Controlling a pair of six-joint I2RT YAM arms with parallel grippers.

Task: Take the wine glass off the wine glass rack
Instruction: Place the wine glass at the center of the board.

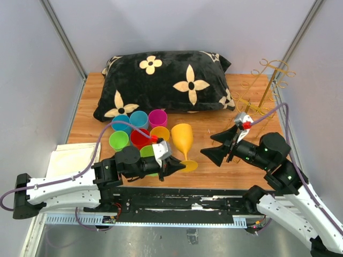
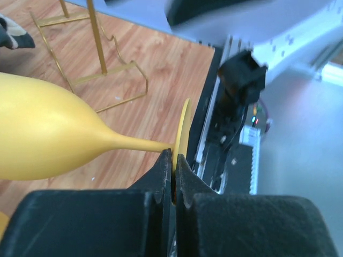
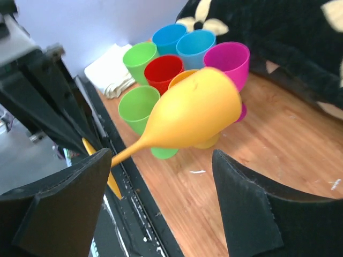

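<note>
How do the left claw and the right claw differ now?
The left claw is shut on the foot of the wine glass; the right claw is open and empty. In the top view the left claw points right, the right claw left. Both are black and face the glass.

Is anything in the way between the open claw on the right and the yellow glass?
No, nothing visible. Only bare table lies between the right gripper and the wine glass; the cups stand on its far side.
</note>
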